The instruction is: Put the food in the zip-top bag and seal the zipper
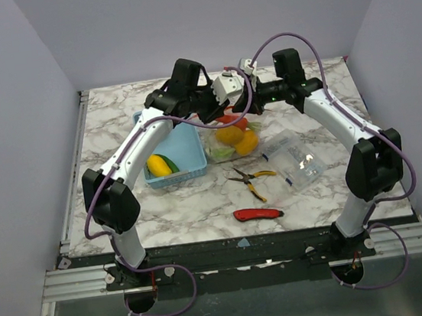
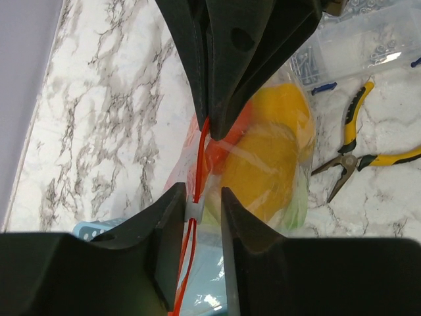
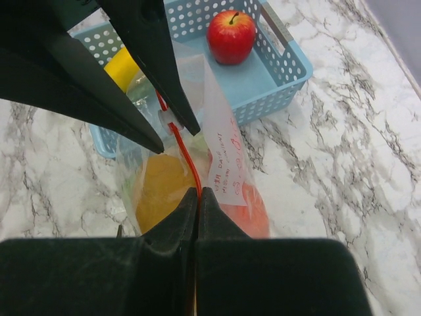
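The zip-top bag stands just right of the blue basket, with orange, yellow and red food inside it. My right gripper is shut on the zipper, pinching the red strip at the bag's mouth. Further along the strip, my left gripper straddles the white slider. The slider touches one finger, and a gap shows on its other side. More food lies in the basket: a red apple and a yellow piece. Both grippers meet above the bag in the top view.
The light blue mesh basket sits left of the bag. Yellow-handled pliers, a red utility knife and a clear packet of small parts lie on the marble table to the right and in front.
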### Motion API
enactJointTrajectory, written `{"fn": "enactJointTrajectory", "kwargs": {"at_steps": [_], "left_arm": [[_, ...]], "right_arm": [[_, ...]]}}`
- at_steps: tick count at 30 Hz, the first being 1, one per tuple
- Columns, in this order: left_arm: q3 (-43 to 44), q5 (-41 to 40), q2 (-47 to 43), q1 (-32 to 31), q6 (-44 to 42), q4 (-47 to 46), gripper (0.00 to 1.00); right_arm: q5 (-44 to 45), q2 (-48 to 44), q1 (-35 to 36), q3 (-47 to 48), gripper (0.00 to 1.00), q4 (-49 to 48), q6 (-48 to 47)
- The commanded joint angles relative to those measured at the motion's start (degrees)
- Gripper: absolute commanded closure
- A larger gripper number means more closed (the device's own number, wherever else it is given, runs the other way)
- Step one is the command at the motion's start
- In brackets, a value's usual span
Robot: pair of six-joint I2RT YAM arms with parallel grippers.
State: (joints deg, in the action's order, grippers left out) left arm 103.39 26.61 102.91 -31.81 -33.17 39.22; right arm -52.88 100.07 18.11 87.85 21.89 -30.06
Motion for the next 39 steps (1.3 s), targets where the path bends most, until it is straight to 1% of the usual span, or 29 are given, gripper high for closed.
{"fn": "enactJointTrajectory", "kwargs": {"at_steps": [1,2,3,5,6,9,12,14,16,19,21,25,31,33,35,37,38,39], "left_arm": [[1.09,0.12,-0.15,0.26,-0.29,1.02,0.79],[0.91,-0.03,-0.38,0.26,-0.11,0.83,0.85],[0.66,-0.33,-0.58,0.33,0.52,0.52,0.88],[0.13,-0.74,-1.30,0.39,1.77,-0.28,0.92],[-0.17,-0.79,-1.81,0.35,2.52,-0.83,0.93],[-1.81,-1.67,-3.65,0.40,4.25,-3.40,0.98],[-1.78,-4.54,-4.19,0.44,5.97,-4.08,1.00],[-1.53,-5.21,-4.09,0.65,6.49,-3.72,1.00],[-1.74,-5.61,-4.11,0.79,6.90,-3.53,1.00],[-2.12,-6.14,-4.06,0.97,7.37,-3.36,1.00],[-2.59,-6.71,-4.36,1.05,7.42,-3.32,1.00],[-3.60,-7.77,-5.02,1.38,7.42,-3.40,1.00],[-6.23,-10.78,-6.22,2.14,8.96,-4.34,1.00],[-6.29,-12.10,-5.99,2.43,11.16,-4.03,1.00],[-5.69,-11.78,-5.49,2.71,14.30,-3.31,1.00],[-5.62,-11.76,-5.29,3.00,18.49,-3.55,0.95],[-5.40,-11.64,-5.25,3.10,20.26,-3.43,0.91],[-5.23,-11.41,-5.32,3.08,21.95,-3.33,0.85]], "right_arm": [[1.21,-2.25,0.28,-0.97,1.00,-2.31,0.48],[1.34,-2.25,0.35,-1.09,1.00,-2.41,0.53],[1.50,-2.48,0.35,-1.46,1.00,-2.66,0.68],[3.52,-3.25,0.43,-3.15,1.00,-5.25,2.45],[5.87,-3.65,0.36,-4.40,1.00,-7.06,3.91],[15.56,-4.93,0.40,-7.01,1.00,-12.78,9.50],[31.21,-6.04,0.40,-9.27,1.00,-18.72,16.44],[39.11,-5.98,0.38,-9.03,1.00,-19.32,18.32],[46.52,-5.09,0.40,-7.25,1.00,-17.90,20.26],[54.82,-3.96,0.31,-5.92,1.00,-16.53,21.49],[58.29,-3.97,0.35,-6.49,1.00,-17.40,22.34],[62.59,-3.82,0.06,-7.30,1.00,-18.79,22.62],[64.83,-3.48,-0.99,-7.10,1.00,-19.07,23.17],[65.08,-3.11,-1.23,-6.69,1.00,-18.80,23.25],[64.53,-3.02,-1.28,-6.67,1.00,-18.89,22.95],[63.17,-2.92,-1.26,-6.56,1.00,-18.64,22.78],[60.84,-3.08,-1.27,-6.68,1.00,-18.61,22.05],[58.72,-3.32,-1.27,-6.97,1.00,-18.74,21.69]]}}
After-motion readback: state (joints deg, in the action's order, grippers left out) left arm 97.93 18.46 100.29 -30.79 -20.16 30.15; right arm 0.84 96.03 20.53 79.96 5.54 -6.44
